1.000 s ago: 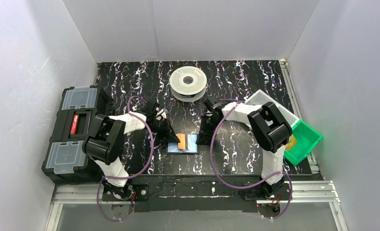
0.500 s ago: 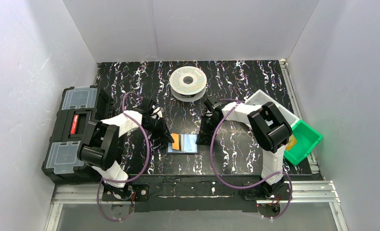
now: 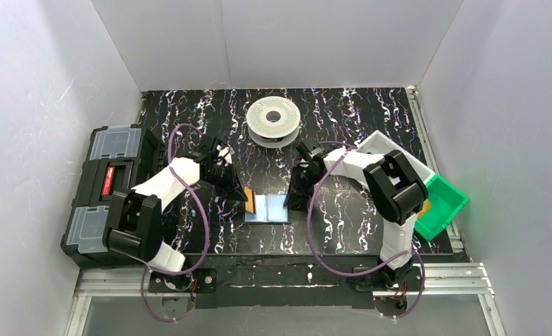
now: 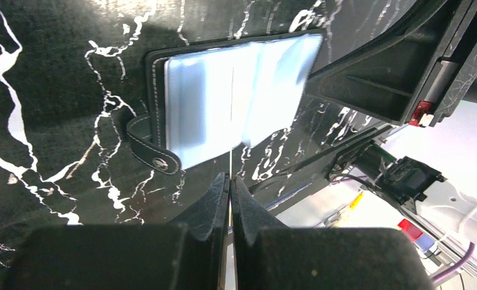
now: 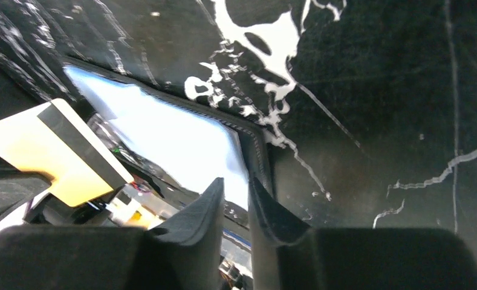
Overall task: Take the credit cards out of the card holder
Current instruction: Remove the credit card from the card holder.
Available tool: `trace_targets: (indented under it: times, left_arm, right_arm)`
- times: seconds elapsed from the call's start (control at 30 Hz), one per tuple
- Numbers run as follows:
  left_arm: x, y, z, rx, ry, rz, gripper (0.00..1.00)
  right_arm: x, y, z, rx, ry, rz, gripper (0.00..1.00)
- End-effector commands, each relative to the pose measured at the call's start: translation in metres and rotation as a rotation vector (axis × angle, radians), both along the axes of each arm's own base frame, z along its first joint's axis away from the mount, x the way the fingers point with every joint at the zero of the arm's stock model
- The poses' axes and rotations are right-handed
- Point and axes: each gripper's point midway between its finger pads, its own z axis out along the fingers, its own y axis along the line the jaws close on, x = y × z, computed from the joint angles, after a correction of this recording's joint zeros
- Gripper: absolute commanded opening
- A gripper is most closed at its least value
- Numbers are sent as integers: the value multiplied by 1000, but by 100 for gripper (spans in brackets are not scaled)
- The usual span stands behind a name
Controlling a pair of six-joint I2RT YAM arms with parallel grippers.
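Left gripper: jaws closed flat on one orange-tan credit card, seen edge-on in the left wrist view. The card is held upright, clear of the sleeves, just above the left edge of the card holder.

Right gripper: jaws nearly closed, with only a narrow slit between them. The tips are set at the holder's right edge; whether that edge is pinched or merely pressed cannot be told.

Card holder: laid open flat on the marbled table, bluish-grey inside up, side tab undone.

Progress: one card is judged extracted but not yet set down. A second card cannot be made out in the sleeves, so the remainder is undetermined.
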Motion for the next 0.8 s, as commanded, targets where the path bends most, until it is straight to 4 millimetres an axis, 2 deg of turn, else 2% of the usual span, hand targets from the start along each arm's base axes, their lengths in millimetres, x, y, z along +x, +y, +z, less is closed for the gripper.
trace_targets:
  times: [0.0,0.17,0.27,0.43,0.53,0.63,0.77]
  left_arm:
    - [8,-5,41,-56,-90,-17,0]
    - [18,-24,78,-191,-131,-7,0]
    - [25,-38,103,-302,-155,7,0]
    - [38,-61,144,-515,-199,31,0]
    - [41,-68,164,-613,-197,42,0]
    - [44,-72,175,-669,-217,39,0]
    - [46,-75,180,-712,-207,36,0]
  right_arm:
    - [19,3,51,55,-165,-5,37]
    - [28,9,110,171,-315,-22,70]
    - [30,16,144,303,-380,-37,80]
    - [29,24,198,553,-446,-68,82]
    - [30,23,219,626,-493,-83,82]
    - [32,19,230,640,-525,-96,80]
    - [31,17,237,668,-524,-101,75]
